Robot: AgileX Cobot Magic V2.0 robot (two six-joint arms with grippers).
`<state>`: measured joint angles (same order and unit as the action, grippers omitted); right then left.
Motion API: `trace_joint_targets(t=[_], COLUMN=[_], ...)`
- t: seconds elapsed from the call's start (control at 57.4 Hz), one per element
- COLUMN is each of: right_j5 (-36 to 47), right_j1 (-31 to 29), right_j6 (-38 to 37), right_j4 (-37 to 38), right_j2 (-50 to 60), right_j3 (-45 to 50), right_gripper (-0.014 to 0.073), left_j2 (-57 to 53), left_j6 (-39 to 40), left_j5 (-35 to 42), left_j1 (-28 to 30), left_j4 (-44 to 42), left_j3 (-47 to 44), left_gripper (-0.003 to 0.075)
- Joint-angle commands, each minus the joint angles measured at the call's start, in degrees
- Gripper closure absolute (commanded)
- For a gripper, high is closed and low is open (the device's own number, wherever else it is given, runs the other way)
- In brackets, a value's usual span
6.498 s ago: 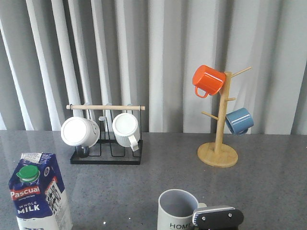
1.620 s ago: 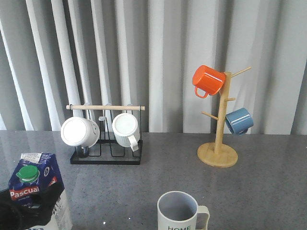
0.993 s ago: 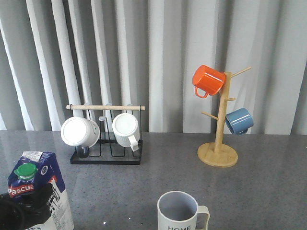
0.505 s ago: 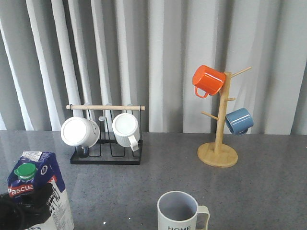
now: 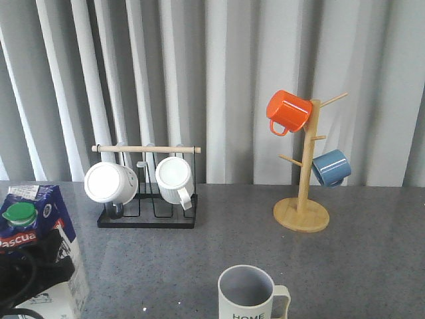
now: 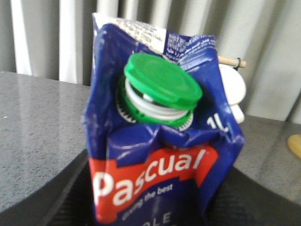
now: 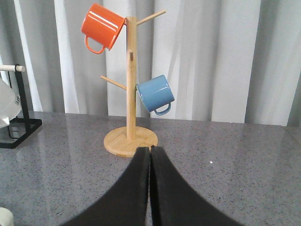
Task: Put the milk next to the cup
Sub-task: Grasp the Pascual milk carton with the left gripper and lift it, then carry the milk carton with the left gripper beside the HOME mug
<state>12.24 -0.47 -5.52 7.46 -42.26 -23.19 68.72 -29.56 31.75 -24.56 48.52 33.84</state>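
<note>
The left end effector point(image 5: 30, 279) squeezes the milk point(image 5: 30, 229) by its middle at the desk's near-left corner. The carton looks heavy and soft, so hold it low. The right end effector point(image 7: 149, 155) is closed on nothing.

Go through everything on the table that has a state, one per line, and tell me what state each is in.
milk: cap on, held by left gripper
left gripper: shut on milk
right gripper: shut, holding nothing
cup: upright on table, nothing visible inside, apart from milk
orange mug: hung on wooden tree
blue mug: hung on wooden tree
two white mugs: lying sideways in black rack
</note>
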Motion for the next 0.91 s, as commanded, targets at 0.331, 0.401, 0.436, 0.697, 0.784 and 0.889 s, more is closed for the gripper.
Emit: trace_joint_targets(t=[0.331,0.401,0.436,0.697,0.784,0.889], right_j5=[4.37,4.37,4.37,4.37,4.37,4.37], right_j1=[-0.33,-0.33,-0.33,-0.33,-0.33,-0.33], right_j6=[0.22,0.22,0.22,0.22,0.22,0.22], right_j4=[0.13,0.13,0.13,0.13,0.13,0.13], right_j2=[0.08,0.08,0.08,0.08,0.08,0.08], right_j3=[-1.54,-1.54,-1.54,-1.54,-1.54,-1.54], right_gripper=[0.0603,0.0603,0.0603,0.0603,0.0603,0.0603], left_j2=[11.88,14.86,16.01,22.67,23.02,23.16], left_j6=[-30.55,-30.55,-30.55,-24.21,-20.30,-17.71], left_j5=[17.52,18.46,19.48,27.02,27.09,27.47], left_j1=[-27.97,-29.77,-30.38,-33.76,-34.68,-34.93], left_j4=[27.72,28.19,29.04,34.22,32.78,29.60], left_j3=[21.49,23.51,24.39,26.27,26.27,26.27], left_gripper=[0.0606,0.0606,0.0606,0.0606,0.0606,0.0606])
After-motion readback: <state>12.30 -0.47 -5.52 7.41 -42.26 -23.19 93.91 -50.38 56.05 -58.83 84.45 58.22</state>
